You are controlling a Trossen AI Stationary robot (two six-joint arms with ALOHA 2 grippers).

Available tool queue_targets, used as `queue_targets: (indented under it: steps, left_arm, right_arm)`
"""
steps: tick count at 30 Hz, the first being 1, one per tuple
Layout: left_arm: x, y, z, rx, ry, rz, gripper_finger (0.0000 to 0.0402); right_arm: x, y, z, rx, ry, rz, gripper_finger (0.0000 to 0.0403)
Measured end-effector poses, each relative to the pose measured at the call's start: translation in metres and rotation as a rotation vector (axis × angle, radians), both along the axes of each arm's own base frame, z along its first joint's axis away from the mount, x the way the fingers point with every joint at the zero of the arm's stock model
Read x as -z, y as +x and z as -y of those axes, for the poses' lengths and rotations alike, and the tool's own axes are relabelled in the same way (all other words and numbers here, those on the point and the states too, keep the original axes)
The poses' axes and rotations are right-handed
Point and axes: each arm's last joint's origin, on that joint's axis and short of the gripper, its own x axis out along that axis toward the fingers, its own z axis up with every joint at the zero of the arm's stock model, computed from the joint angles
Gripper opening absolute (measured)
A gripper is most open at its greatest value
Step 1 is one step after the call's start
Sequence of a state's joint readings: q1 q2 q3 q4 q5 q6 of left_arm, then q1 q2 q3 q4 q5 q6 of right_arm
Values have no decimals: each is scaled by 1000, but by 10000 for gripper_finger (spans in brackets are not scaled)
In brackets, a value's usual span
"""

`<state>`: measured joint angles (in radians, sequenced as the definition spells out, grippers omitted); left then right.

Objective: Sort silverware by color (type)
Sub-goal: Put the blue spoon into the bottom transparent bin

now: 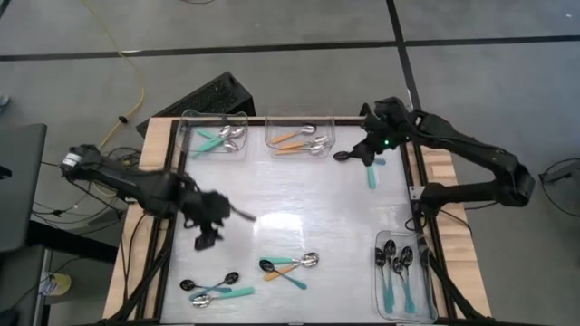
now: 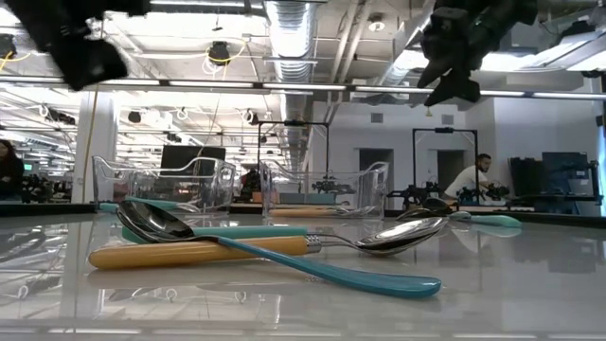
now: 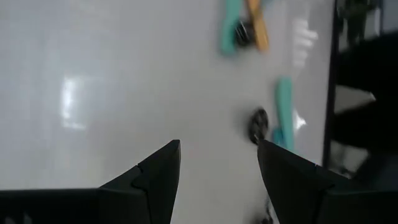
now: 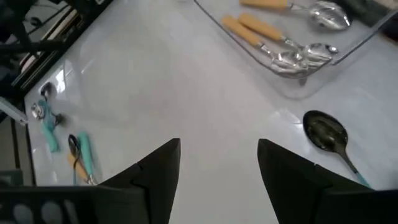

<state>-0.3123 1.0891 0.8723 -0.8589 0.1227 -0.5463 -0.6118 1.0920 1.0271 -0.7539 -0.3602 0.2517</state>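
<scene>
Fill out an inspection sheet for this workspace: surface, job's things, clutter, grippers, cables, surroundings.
Surface: white glossy tabletop in a dark frame on wood.
Job's things: loose spoons at the near edge; a black-bowled teal spoon by the right gripper; sorted spoons in three clear bins.
Clutter: nothing seen.
Grippers: left gripper open, empty, above the table's left side; right gripper open, empty, beside the orange-handle bin.
Cables: yellow cable on the floor; dark leads beside the left arm.
Surroundings: grey floor; open lab with people far behind.
</scene>
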Motion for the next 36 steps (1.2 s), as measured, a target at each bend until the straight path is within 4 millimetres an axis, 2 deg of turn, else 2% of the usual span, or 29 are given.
queue_targets:
  steps: [4, 10, 18, 27, 31, 36]
  left_arm:
    - [30, -3, 28, 96, -54, -76, 198]
    - [47, -5, 80, 327, -92, -41, 198]
    - [78, -22, 128, 395, -74, -160, 198]
    - [102, -39, 150, 435, 63, -186, 175]
    - [112, -41, 153, 420, 136, -178, 162]
    - [115, -40, 153, 420, 149, -192, 154]
  right_arm:
    - [0, 3, -6, -46, -10, -7, 239]
    - [2, 7, -15, -125, -30, -30, 239]
    - [2, 10, -23, -172, -41, -26, 239]
    - [2, 11, -23, -160, -27, -22, 239]
    - [2, 11, -23, -151, -18, -22, 239]
    - [2, 11, -23, -130, 2, -18, 239]
